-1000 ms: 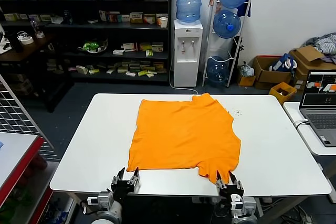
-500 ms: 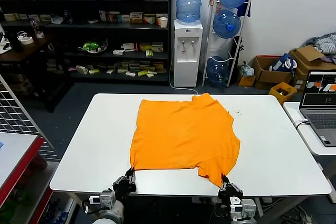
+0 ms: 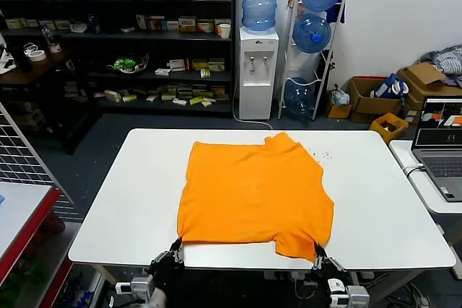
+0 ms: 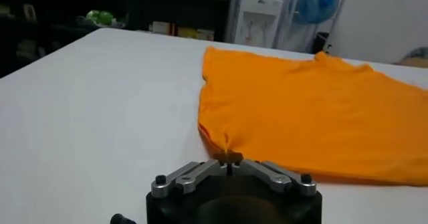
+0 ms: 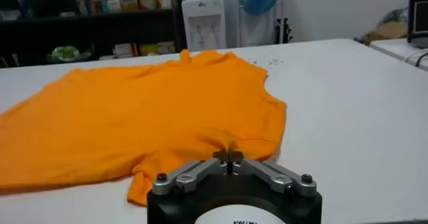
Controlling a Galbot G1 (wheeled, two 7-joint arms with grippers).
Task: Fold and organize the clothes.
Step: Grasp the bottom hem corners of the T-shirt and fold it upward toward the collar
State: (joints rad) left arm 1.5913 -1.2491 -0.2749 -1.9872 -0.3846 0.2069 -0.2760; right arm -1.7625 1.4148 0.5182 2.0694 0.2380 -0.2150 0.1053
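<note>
The orange T-shirt (image 3: 254, 192) lies spread flat on the white table (image 3: 108, 207), plain side up; no lettering shows. My left gripper (image 3: 175, 248) is at the table's front edge, shut on the shirt's near left hem corner (image 4: 229, 153). My right gripper (image 3: 318, 252) is at the front edge too, shut on the shirt's near sleeve. In both wrist views the fingertips meet with a pinch of orange cloth between them. The shirt also shows in the left wrist view (image 4: 321, 112) and the right wrist view (image 5: 140, 112).
A second white table with a laptop (image 3: 442, 142) stands to the right. A red-edged table (image 3: 29, 221) is at the near left. Shelves (image 3: 115, 41), a water dispenser (image 3: 258, 70) and cardboard boxes (image 3: 375, 99) stand beyond the table.
Both grippers went from open at the shirt's near side to shut on a hem corner and a sleeve and drew back toward the front edge. The shirt's near side has been pulled straighter and nearer.
</note>
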